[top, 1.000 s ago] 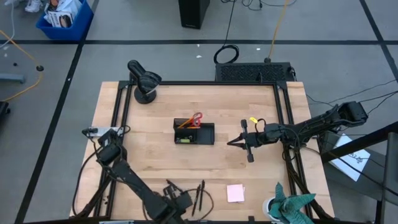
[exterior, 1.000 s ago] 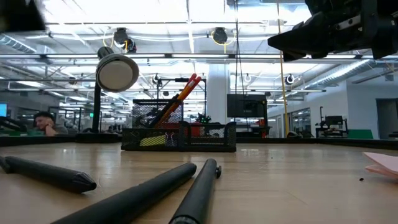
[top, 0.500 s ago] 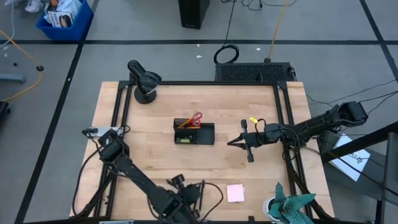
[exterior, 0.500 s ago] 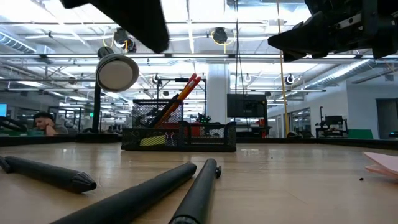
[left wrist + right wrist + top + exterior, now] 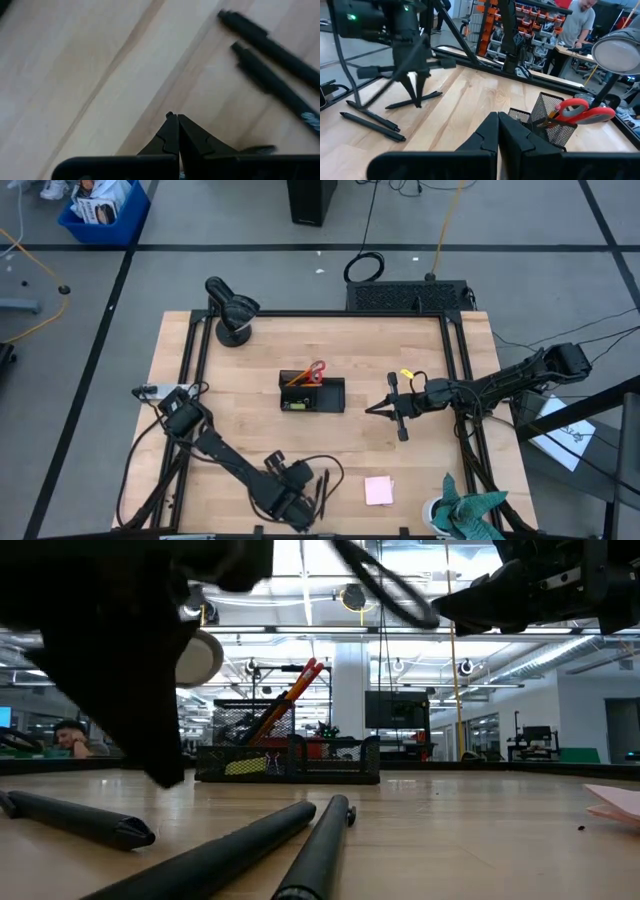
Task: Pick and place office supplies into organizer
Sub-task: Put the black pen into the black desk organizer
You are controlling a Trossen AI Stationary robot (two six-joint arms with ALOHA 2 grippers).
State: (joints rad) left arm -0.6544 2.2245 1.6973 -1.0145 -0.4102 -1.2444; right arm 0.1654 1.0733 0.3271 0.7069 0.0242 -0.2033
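Several thin black pens (image 5: pixel 322 492) lie flat near the table's near edge, seen close up as pens (image 5: pixel 272 47) in the left wrist view. My left gripper (image 5: pixel 303 505) is shut, points steeply down and hangs low over the bare wood just left of them, its tips (image 5: pixel 173 116) beside the pens. The black organizer (image 5: pixel 325 398) stands mid-table. Red-handled scissors (image 5: pixel 316 370) and an orange pencil (image 5: pixel 296 379) stick up from it. A pink sticky-note pad (image 5: pixel 378 490) lies flat right of the pens. My right gripper (image 5: pixel 368 409) waits shut, level, right of the organizer.
A round black dome-shaped device (image 5: pixel 232 310) stands at the far left corner. A teal-green plant-like thing stands in a white pot at the near right corner. Bare wood lies between the organizer and the pens. People show in the room beyond the table.
My left gripper has swung toward the table's far side, tipping further downward. It has stayed shut. The pens lie where they were.
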